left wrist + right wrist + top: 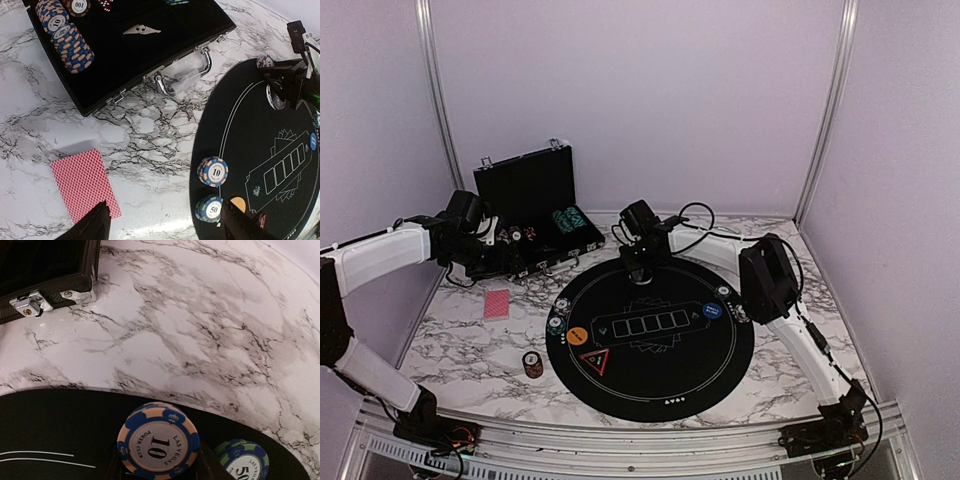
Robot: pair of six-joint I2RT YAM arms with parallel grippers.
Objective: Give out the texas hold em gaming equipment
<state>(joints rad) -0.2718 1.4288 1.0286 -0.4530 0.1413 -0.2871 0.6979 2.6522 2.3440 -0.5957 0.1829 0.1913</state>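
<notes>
The left gripper (pixel 167 226) hangs spread wide and empty over the table (pixel 150 130), beside the pinkish-red card (pixel 85 184). The right gripper (pixel 159 469) pinches a blue-and-orange chip stack (pixel 157 444) (marked 10) at the far edge of the black mat (pixel 50 430).

The blue-and-peach chip (pixel 158 446) reads "10", "LAS VEGAS" and "POKER CLUB", the green chip (pixel 244 463) beside it "50", and a dark-rimmed chip (pixel 78 6) "100".
</notes>
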